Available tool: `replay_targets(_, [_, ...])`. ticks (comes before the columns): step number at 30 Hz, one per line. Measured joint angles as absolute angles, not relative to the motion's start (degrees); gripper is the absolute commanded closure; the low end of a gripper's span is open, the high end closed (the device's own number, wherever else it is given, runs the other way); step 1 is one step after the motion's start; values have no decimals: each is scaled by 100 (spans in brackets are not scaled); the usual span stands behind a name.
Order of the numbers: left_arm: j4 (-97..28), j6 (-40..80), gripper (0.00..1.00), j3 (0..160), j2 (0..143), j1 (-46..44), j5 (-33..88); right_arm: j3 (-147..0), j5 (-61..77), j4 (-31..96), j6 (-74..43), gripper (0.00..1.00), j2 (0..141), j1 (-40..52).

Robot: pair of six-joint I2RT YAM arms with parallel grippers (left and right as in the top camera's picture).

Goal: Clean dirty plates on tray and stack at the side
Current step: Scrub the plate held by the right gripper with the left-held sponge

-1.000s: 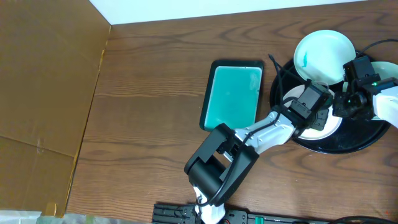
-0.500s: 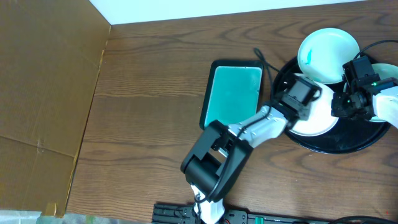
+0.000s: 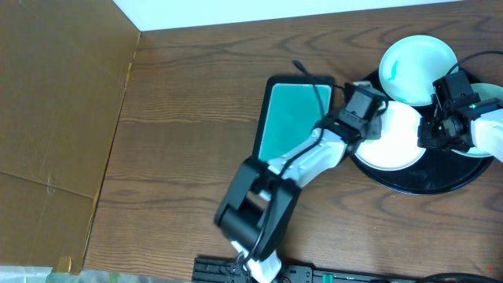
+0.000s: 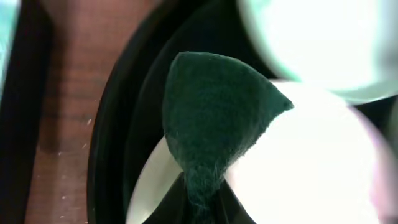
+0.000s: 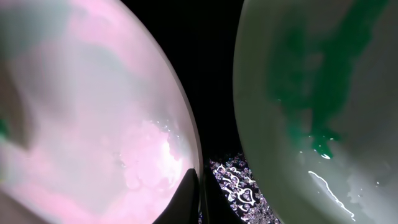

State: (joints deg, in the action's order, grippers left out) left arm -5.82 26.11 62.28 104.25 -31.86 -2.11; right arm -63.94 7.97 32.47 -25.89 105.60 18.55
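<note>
Just left of the tray point(image 3: 409, 179), the rectangular teal dish point(image 3: 295, 119) and left arm point(image 3: 314, 157) crowd passage; farther left, bare table point(image 3: 189, 118) reaches cardboard point(image 3: 55, 118).

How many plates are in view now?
3 clearly: far plate overhanging the tray at its back rim, middle plate by the green pad. The third lies partly beneath the right arm.

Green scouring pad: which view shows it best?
Left wrist: the pad sits mid-frame, overlapping a plate. Overhead shows only a dark sliver beside the left end effector. Right wrist doesn't show it.
</note>
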Motion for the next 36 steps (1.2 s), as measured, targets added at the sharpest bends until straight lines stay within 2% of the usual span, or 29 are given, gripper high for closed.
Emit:
replay_targets(6, [-395, 2906, 93, 6230, 9931, -3212, 617, -6394, 775, 3245, -2589, 99, 10560, 1855])
replay_targets(16, [-443, 3022, 93, 6228, 10914, -3345, 904, -6394, 766, 3249, -2587, 99, 10560, 1855])
replay_targets(28, [-366, 2995, 93, 6228, 10991, -3365, -163, -6394, 768, 3251, -2589, 98, 10560, 1855])
replay_targets(36, [292, 2978, 93, 6246, 11354, -3393, -475, -6394, 786, 3227, -2591, 99, 10560, 1855])
